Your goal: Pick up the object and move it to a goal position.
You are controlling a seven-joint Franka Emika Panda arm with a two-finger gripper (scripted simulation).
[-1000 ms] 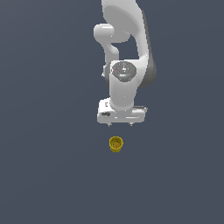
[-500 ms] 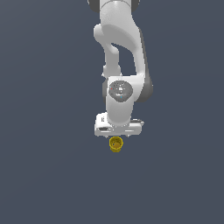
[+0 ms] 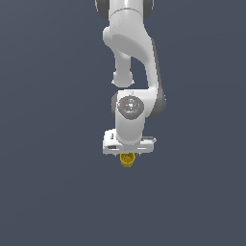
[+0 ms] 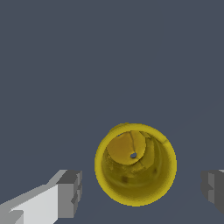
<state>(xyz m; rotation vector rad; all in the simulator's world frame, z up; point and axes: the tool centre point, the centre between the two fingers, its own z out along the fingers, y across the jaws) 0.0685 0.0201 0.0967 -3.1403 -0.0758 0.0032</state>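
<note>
The gripper (image 4: pixel 139 192) is hanging spread wide with nothing in it, its fingers (image 4: pixel 70 194) standing clear on either side of the yellow cup (image 4: pixel 136 164), which is sitting upright just below and between them. So the pickup is only lined up; closing, lifting and carrying are all left. From outside, the arm's hand is hiding only the far edge of the cup's rim; the wrist camera is showing that gap and the hollow top best.

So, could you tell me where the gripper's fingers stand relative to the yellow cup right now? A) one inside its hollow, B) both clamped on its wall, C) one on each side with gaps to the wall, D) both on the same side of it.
C: in the wrist view the yellow cup sits between the fingers of the gripper, with bare floor showing on both sides.
</note>
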